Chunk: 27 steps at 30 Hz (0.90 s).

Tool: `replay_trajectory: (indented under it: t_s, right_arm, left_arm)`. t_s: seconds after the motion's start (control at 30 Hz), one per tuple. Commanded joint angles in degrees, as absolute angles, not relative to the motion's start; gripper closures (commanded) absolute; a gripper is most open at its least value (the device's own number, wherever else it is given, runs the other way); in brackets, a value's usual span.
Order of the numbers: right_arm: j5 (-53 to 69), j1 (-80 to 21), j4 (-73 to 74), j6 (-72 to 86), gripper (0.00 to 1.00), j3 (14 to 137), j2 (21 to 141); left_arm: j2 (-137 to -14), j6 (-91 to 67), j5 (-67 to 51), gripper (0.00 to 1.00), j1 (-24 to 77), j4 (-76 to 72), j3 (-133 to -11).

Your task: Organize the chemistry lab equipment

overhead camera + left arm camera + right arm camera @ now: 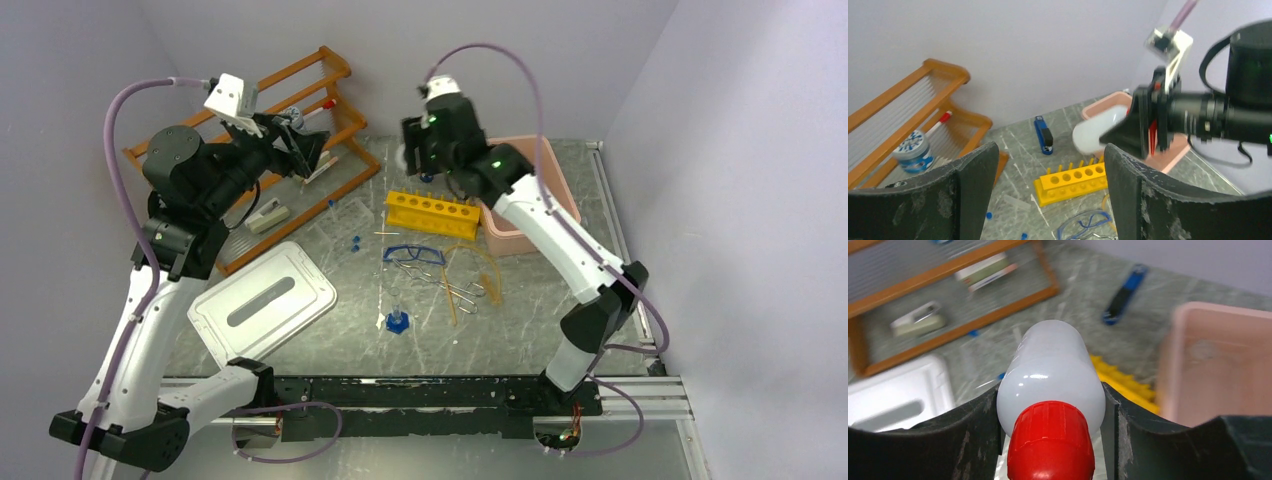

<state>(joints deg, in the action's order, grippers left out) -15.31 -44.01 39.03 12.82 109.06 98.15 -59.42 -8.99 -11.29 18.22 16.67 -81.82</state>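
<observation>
The right pincer holds the red-capped white plastic squeeze bottle across its body near the cap, likely light, squashy and slippery.

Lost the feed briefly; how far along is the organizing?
Done: a few items sit on the wooden rack. In hand: right fingers grip the red-capped squeeze bottle near the pink bin. Left: goggles, tongs, tubing and blue-capped tubes lie loose on the table.

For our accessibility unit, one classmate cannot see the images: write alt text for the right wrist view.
The right hand grips a red-capped squeeze bottle, cap toward the camera, above the table. Blurred behind: a pink bin at right, a yellow rack, a white tray at left.
</observation>
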Motion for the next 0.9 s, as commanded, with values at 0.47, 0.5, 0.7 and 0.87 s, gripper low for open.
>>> replay_trajectory:
  t_s: [0.47,0.5,0.7,0.87]
  right_arm:
    - [-18.2,-13.2,35.6,11.2,0.54,89.4,90.7]
    - [-17.4,-13.0,35.0,11.0,0.54,88.4,91.4]
    - [-12.3,-12.0,35.7,11.0,0.54,87.8,98.0]
    - [-9.5,-11.5,37.1,10.9,0.54,89.5,103.4]
  left_arm:
    - [-70.2,-15.0,-19.3,0.20,18.5,2.9,-84.3]
    - [-70.6,-15.3,-19.3,0.20,18.5,2.4,-84.3]
    - [-72.5,-16.1,-18.4,0.21,18.5,1.8,-84.9]
    - [-73.4,-16.3,-17.5,0.21,18.5,1.6,-84.9]
